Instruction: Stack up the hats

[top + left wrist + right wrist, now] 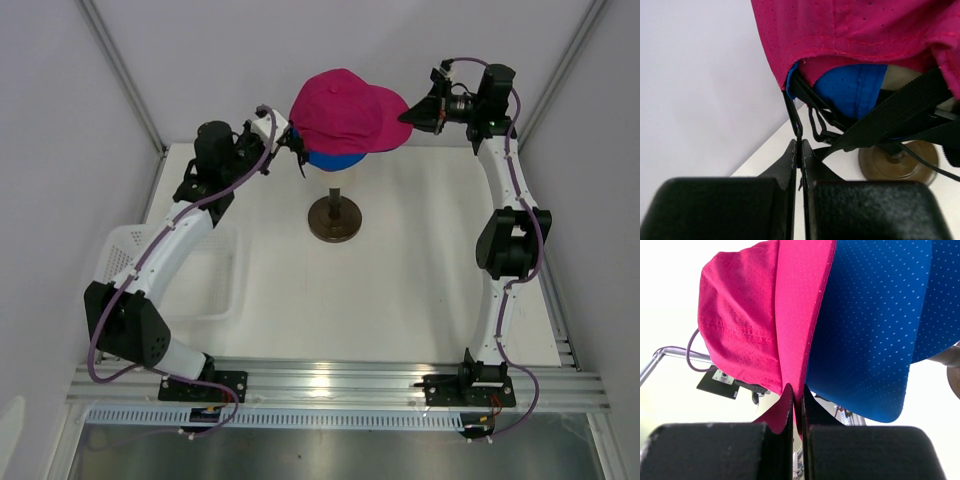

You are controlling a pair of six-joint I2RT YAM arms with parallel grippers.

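Clamping one pink hat (345, 105) over one blue hat (335, 160): right pincer (410, 115) at brim (800, 315), left pincer (293, 135) at strap (797, 120).

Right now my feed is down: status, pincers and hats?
Left pincer shut on black strap. Right pincer shut on brim of magenta fabric cap. Magenta over blue fabric cap, on stand. Nothing blocking.

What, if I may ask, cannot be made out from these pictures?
Top view: the pink hat covers most of the blue hat and the top of the mannequin head.
Top view: the left arm hides part of the white basket.
Left wrist view: the left gripper pinches a black strap; which hat it belongs to is unclear, as folds hide its root.
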